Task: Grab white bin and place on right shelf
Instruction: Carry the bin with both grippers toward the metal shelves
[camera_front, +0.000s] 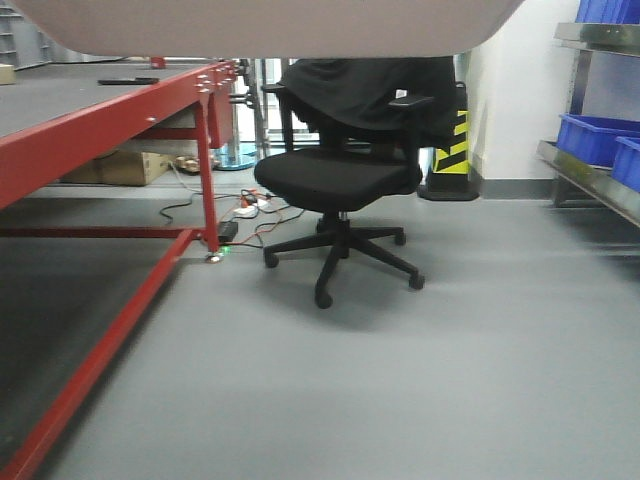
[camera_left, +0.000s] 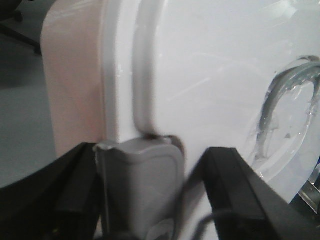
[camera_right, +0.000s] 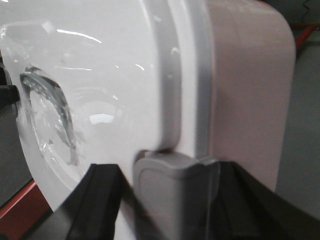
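White bin (camera_front: 270, 25) held aloft between both arms — left gripper (camera_left: 150, 195) and right gripper (camera_right: 170, 200) each clamped on a grey latch at opposite ends. Right shelf (camera_front: 590, 175) well off to the right — a turn needed.

Front view low, forward; wrists tight on white bin (camera_left: 200, 90) (shared).
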